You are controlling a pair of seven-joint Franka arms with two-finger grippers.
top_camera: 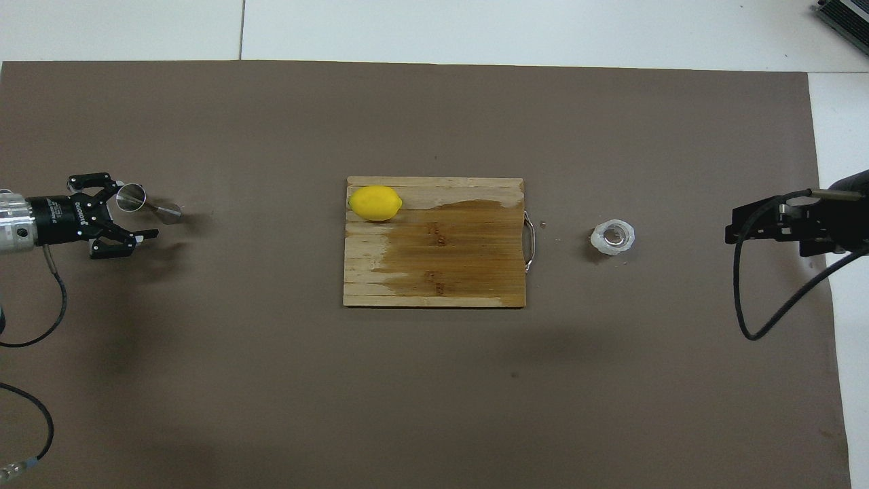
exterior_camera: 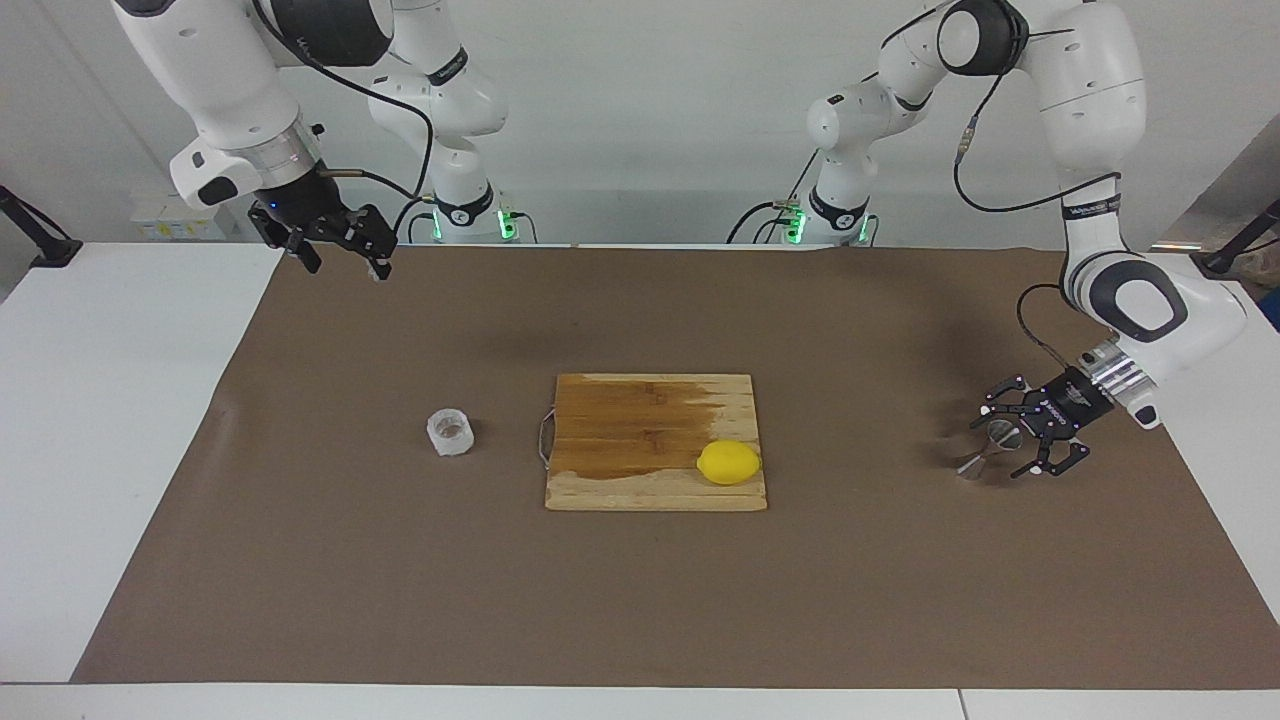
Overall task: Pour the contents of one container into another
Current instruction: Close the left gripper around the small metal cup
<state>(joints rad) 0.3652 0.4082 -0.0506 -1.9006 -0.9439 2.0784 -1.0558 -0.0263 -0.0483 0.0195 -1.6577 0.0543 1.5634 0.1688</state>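
The steel hourglass jigger (exterior_camera: 975,462) (top_camera: 166,212) stands on the brown mat toward the left arm's end of the table. My left gripper (exterior_camera: 1002,441) (top_camera: 138,208) is low beside it and open, one finger on each side of the jigger's upper cone. Contact does not show. The squat translucent whitish cup (exterior_camera: 451,432) (top_camera: 613,237) sits upright on the mat toward the right arm's end, beside the board's wire handle. My right gripper (exterior_camera: 342,262) (top_camera: 747,224) waits open and empty, raised over the mat's edge at its own end.
A wooden cutting board (exterior_camera: 640,420) (top_camera: 434,258) with a dark wet patch lies mid-table. A yellow lemon (exterior_camera: 729,462) (top_camera: 375,203) rests on its corner nearest the jigger. White table shows around the brown mat (exterior_camera: 640,600).
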